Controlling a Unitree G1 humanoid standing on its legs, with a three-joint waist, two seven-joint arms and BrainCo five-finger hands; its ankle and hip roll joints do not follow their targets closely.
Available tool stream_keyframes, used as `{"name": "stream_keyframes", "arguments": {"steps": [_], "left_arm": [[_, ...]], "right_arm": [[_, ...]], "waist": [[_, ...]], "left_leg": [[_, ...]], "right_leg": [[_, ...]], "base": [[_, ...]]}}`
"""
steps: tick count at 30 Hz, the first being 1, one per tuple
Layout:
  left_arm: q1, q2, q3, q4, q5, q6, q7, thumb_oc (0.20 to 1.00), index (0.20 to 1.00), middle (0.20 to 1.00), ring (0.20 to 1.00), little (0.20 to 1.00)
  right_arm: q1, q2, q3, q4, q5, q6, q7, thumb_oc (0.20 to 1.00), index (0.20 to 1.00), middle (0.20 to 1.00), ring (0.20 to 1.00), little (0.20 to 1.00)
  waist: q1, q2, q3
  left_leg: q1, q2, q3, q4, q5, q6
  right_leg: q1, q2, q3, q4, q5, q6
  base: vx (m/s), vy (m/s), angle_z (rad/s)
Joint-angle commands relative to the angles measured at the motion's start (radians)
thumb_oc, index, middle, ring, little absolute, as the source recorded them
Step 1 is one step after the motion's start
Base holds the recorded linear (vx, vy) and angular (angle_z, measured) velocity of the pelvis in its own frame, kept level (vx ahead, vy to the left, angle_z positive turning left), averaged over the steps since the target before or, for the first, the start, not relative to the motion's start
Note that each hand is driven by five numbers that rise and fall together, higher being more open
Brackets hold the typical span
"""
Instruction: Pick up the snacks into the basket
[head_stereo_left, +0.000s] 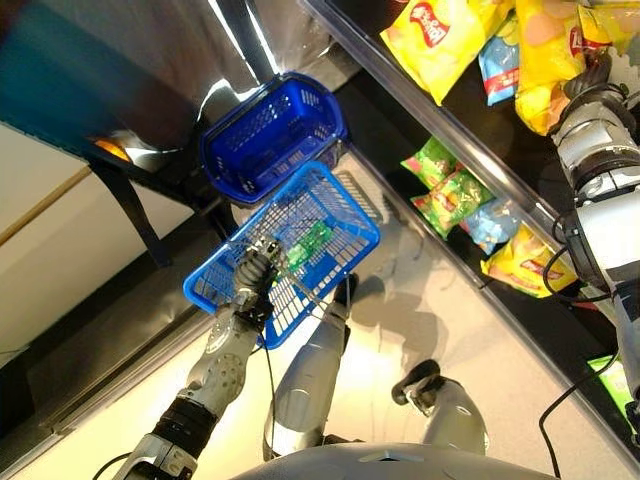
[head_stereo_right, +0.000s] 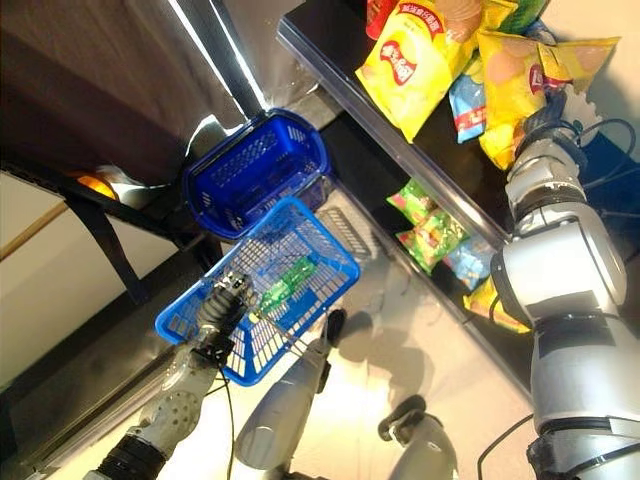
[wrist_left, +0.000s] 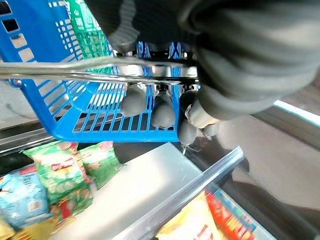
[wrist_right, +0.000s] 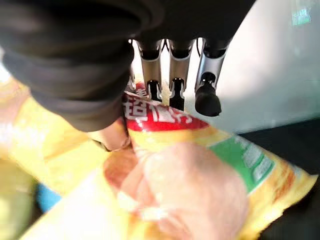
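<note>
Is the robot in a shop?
Probably a shop, or a mock one: snack bags fill a dark shelf, and the left hand carries a blue basket.

The blue wire-mesh basket (head_stereo_left: 330, 215) is hanging tilted from the left hand (head_stereo_left: 256, 268), whose fingers are curling round its metal handle (wrist_left: 75, 67). A green snack packet (head_stereo_left: 310, 243) is lying inside it, just beyond those fingers. A yellow chip bag (wrist_right: 200, 165) is sitting against the right hand (head_stereo_right: 543, 118), the fingertips (wrist_right: 207, 102) pressing its red top edge. Green snack packets (head_stereo_left: 440, 185) are lying on the shelf between the two hands.
</note>
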Motion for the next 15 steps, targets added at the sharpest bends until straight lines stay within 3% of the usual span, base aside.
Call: {"name": "stream_keyframes", "arguments": {"steps": [1, 3, 5, 6, 7, 15], "left_arm": [[-0.076, 0.005, 0.069, -0.15, 0.083, -0.134, -0.036, 0.2, 0.2, 0.2, 0.2, 0.2], [-0.078, -0.004, 0.097, -0.147, 0.09, -0.145, -0.018, 0.2, 0.2, 0.2, 0.2, 0.2], [-0.073, -0.009, 0.108, -0.149, 0.09, -0.149, -0.015, 0.2, 0.2, 0.2, 0.2, 0.2], [-0.073, -0.016, 0.115, -0.151, 0.09, -0.153, -0.013, 0.2, 0.2, 0.2, 0.2, 0.2], [-0.064, -0.029, 0.125, -0.15, 0.084, -0.156, -0.014, 0.2, 0.2, 0.2, 0.2, 0.2], [-0.053, -0.057, 0.146, -0.131, 0.074, -0.17, -0.017, 0.2, 0.2, 0.2, 0.2, 0.2]], "right_arm": [[0.033, 0.076, -0.017, -0.101, 0.101, -0.097, -0.03, 0.2, 0.2, 0.2, 0.2, 0.2], [0.079, 0.154, -0.03, -0.209, 0.12, -0.137, -0.032, 0.2, 0.2, 0.2, 0.2, 0.2], [0.111, 0.163, -0.036, -0.25, 0.12, -0.148, -0.036, 0.2, 0.2, 0.2, 0.2, 0.2], [0.132, 0.175, -0.061, -0.294, 0.131, -0.16, -0.046, 0.2, 0.2, 0.2, 0.2, 0.2], [0.201, 0.183, -0.089, -0.39, 0.109, -0.176, -0.064, 0.2, 0.2, 0.2, 0.2, 0.2], [0.393, 0.153, -0.159, -0.6, 0.045, -0.201, -0.091, 0.2, 0.2, 0.2, 0.2, 0.2]], "waist": [[-0.001, -0.032, -0.008], [-0.044, -0.046, 0.001], [-0.056, -0.049, 0.004], [-0.069, -0.05, 0.007], [-0.094, -0.056, 0.009], [-0.129, -0.069, 0.004]], "left_leg": [[0.019, -0.015, 0.078, 0.12, -0.184, 0.076], [0.028, 0.003, 0.102, 0.141, -0.199, 0.077], [0.034, 0.009, 0.108, 0.142, -0.202, 0.077], [0.029, 0.013, 0.12, 0.134, -0.174, 0.084], [0.032, 0.021, 0.129, 0.144, -0.181, 0.083], [0.054, 0.037, 0.15, 0.152, -0.2, 0.088]], "right_leg": [[-0.017, 0.008, 0.076, -0.031, 0.194, 0.058], [-0.022, 0.019, 0.105, -0.032, 0.201, 0.054], [-0.021, 0.022, 0.111, -0.035, 0.201, 0.053], [-0.028, 0.024, 0.104, -0.049, 0.227, 0.039], [-0.03, 0.028, 0.112, -0.051, 0.226, 0.037], [-0.025, 0.033, 0.129, -0.061, 0.236, 0.044]], "base": [[0.0, 0.048, -0.48], [-0.01, 0.082, -0.41], [-0.04, 0.065, -0.62], [-0.07, 0.105, -0.51], [-0.07, 0.089, -0.19], [0.03, 0.024, -0.25]]}}
